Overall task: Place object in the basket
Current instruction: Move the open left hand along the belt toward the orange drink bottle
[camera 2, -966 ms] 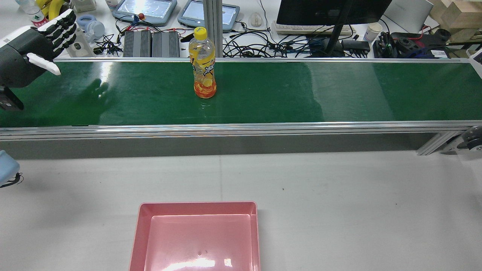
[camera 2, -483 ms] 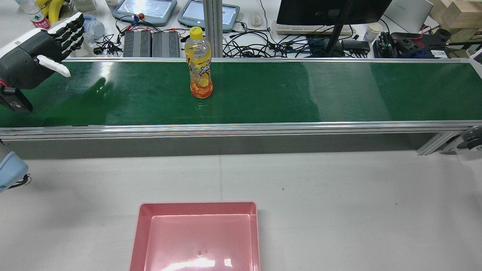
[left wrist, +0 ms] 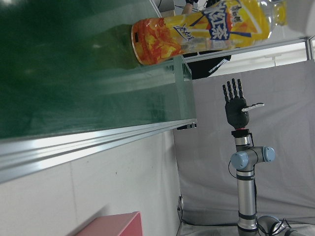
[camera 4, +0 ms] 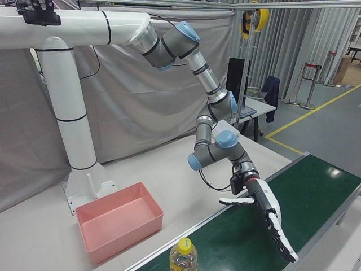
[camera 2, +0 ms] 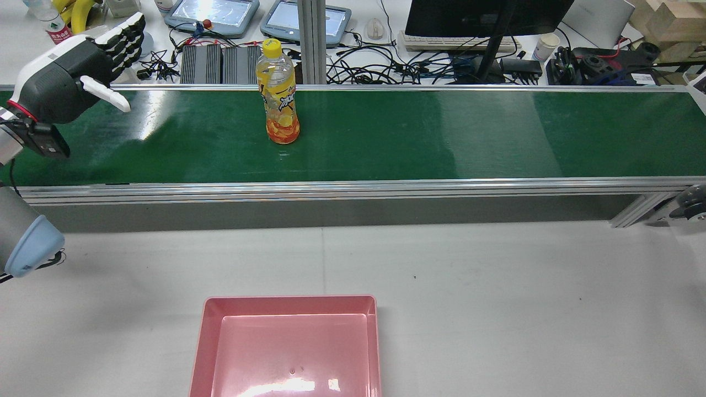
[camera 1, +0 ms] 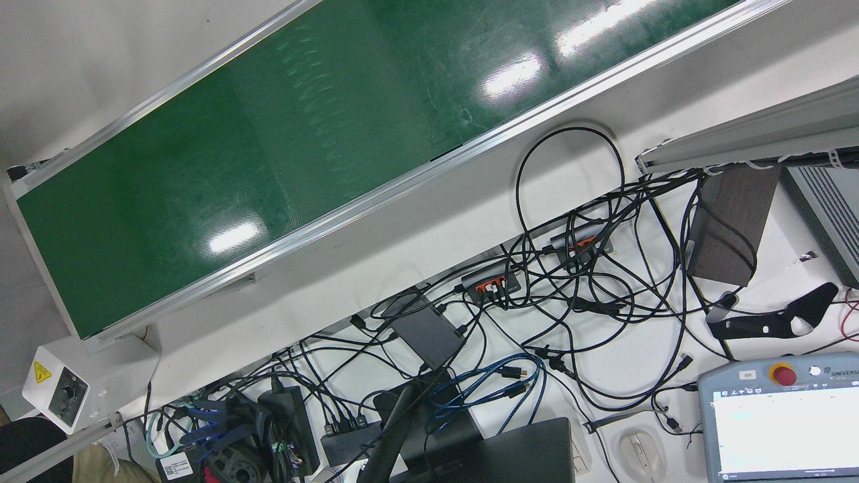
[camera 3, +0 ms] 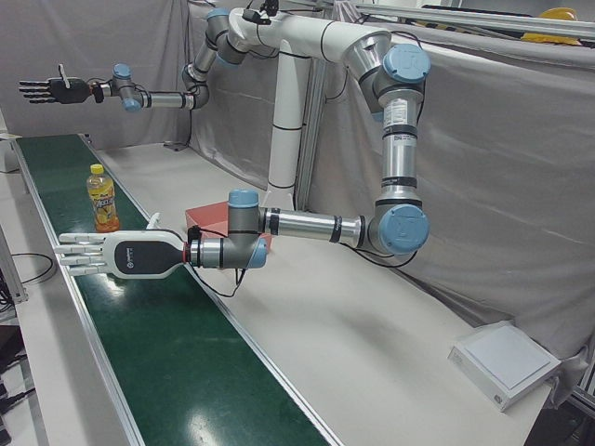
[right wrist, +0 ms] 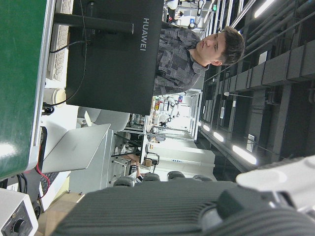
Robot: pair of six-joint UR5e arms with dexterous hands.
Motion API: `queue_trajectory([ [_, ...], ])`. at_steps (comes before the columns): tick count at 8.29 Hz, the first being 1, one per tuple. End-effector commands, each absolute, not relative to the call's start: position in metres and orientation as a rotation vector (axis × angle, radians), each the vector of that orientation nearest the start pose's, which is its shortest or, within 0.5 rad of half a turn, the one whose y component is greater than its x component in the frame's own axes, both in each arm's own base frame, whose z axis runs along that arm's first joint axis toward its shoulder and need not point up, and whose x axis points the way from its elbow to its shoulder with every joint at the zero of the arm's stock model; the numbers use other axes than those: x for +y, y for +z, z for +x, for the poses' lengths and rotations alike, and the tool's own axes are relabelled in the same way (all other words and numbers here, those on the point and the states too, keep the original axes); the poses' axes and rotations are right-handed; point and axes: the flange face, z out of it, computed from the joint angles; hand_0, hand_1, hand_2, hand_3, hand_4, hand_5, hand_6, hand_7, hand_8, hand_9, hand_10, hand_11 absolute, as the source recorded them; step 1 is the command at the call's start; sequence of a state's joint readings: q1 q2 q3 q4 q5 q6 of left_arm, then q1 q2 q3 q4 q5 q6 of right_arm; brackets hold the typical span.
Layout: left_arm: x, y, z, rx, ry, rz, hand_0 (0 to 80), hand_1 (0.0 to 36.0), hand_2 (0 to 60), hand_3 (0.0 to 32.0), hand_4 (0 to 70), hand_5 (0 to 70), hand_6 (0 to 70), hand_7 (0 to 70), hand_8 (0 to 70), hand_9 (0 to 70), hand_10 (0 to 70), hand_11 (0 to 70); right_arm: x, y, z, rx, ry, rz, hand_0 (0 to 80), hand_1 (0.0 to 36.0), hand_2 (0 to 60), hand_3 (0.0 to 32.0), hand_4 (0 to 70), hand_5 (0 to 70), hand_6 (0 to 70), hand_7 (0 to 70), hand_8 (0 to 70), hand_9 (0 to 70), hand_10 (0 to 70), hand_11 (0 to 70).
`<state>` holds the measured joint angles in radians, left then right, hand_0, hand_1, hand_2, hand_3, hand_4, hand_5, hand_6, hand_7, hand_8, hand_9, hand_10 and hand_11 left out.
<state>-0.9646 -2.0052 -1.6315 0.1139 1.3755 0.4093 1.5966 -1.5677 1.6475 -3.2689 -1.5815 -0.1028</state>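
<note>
1. Green conveyor belt [camera 2: 386,138] runs across the station between aluminium side rails; an orange-drink bottle [camera 2: 281,94] with a yellow cap stands upright on it, about midway between the rails
2. Left hand [camera 2: 71,74] hovers above the belt's left end in the rear view, well apart from the bottle, palm facing toward it; its fingers [camera 2: 124,36] are spread straight and hold nothing
3. Left-front view shows the same left hand [camera 3: 116,255] flat and level over the belt, the bottle [camera 3: 102,198] standing beyond it
4. Right hand [camera 3: 54,90] is raised high over the far end of the belt in the left-front view, fingers extended and apart, empty; the left hand view shows it [left wrist: 238,105] upright with the fingers splayed
5. Pink basket [camera 2: 287,347] sits empty on the white table [camera 2: 496,303], on the robot's side of the belt, apart from bottle and hands
6. Right-front view shows the basket [camera 4: 119,221] near the white pedestal [camera 4: 73,124]
</note>
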Motion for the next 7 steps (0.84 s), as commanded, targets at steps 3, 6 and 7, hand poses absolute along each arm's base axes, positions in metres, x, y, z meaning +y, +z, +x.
queue_trajectory([
  [3,-0.625,0.390,0.276,2.394,-1.414,-0.148,60.4,5.9,0.0,0.0,7.3,0.3,0.0,0.0,0.0,0.0,0.0,0.0,-0.483,0.661,0.145,2.209,-2.318,-0.130,0.0,0.0,0.0,0.0,0.0,0.0,0.0,0.0,0.0,0.0,0.0,0.0],
  [6,-0.625,0.386,0.279,2.416,-1.426,-0.217,61.6,6.4,0.0,0.0,8.1,0.3,0.0,0.0,0.0,0.0,0.0,0.0,-0.484,0.661,0.144,2.210,-2.319,-0.128,0.0,0.0,0.0,0.0,0.0,0.0,0.0,0.0,0.0,0.0,0.0,0.0],
  [7,-0.619,0.385,0.293,2.410,-1.418,-0.244,61.9,6.6,0.0,0.0,7.9,0.7,0.0,0.0,0.0,0.0,0.0,0.0,-0.483,0.661,0.145,2.209,-2.318,-0.130,0.0,0.0,0.0,0.0,0.0,0.0,0.0,0.0,0.0,0.0,0.0,0.0],
])
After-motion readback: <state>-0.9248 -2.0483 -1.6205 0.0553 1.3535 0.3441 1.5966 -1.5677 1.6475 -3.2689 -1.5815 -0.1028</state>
